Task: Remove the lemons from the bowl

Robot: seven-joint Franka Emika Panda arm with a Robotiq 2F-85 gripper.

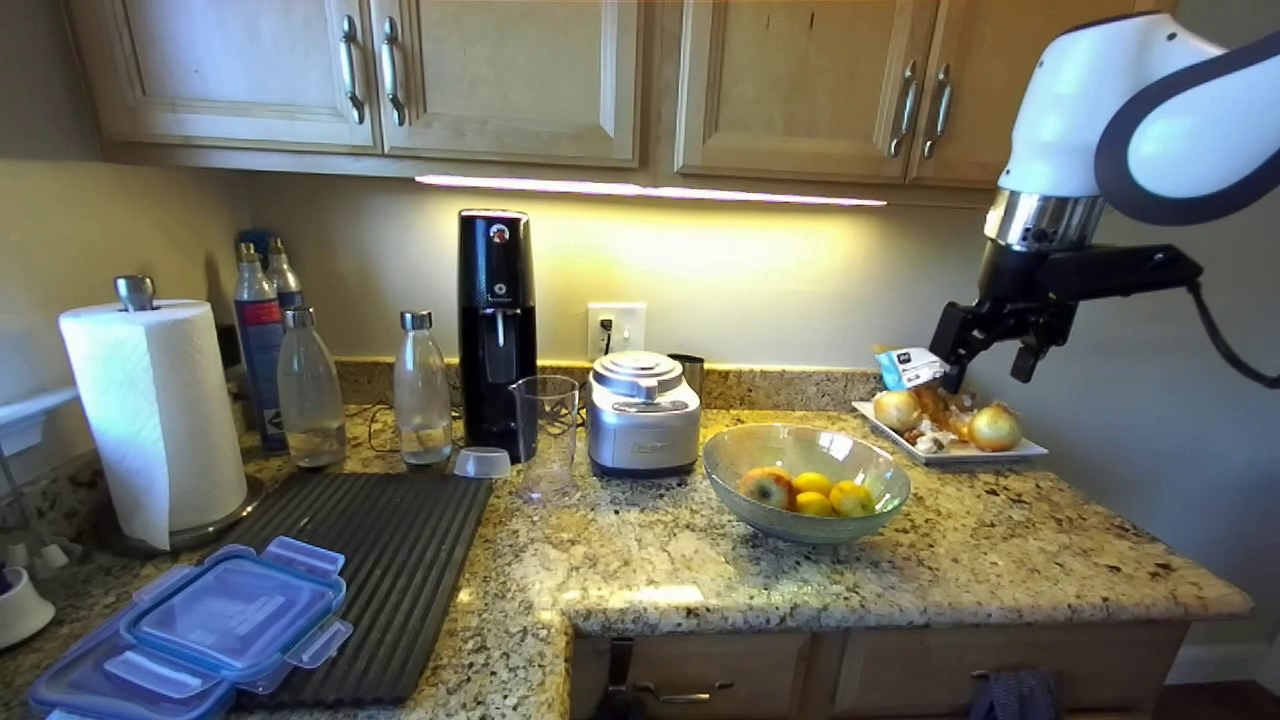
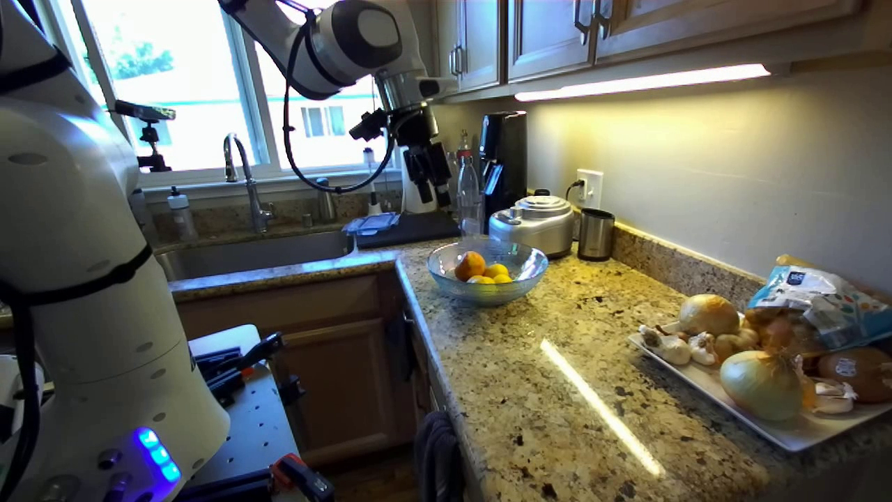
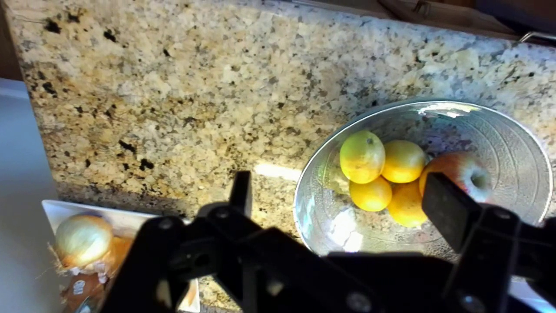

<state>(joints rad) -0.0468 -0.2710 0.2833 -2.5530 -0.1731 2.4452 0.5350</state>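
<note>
The clear glass bowl (image 1: 730, 505) stands on the granite counter and also shows in an exterior view (image 2: 453, 287) and in the wrist view (image 3: 323, 234). Several yellow lemons (image 3: 370, 194) lie clustered in it; they show in both exterior views (image 1: 813, 503) (image 2: 496, 270). A red-yellow apple (image 3: 461, 171) lies in the bowl touching the lemons. My gripper (image 3: 339, 191) is open and empty, high above the counter. In the wrist view its right finger covers part of the apple and its left finger is over bare counter beside the bowl. It shows in both exterior views (image 1: 990, 370) (image 2: 433, 194).
A white tray (image 1: 1030, 453) with onions, garlic and a bag stands at the counter's far end. A silver appliance (image 1: 645, 430) stands beside the bowl. A clear pitcher (image 1: 547, 440), a black machine (image 1: 497, 330) and bottles stand further along. Cabinets (image 1: 800, 90) hang above.
</note>
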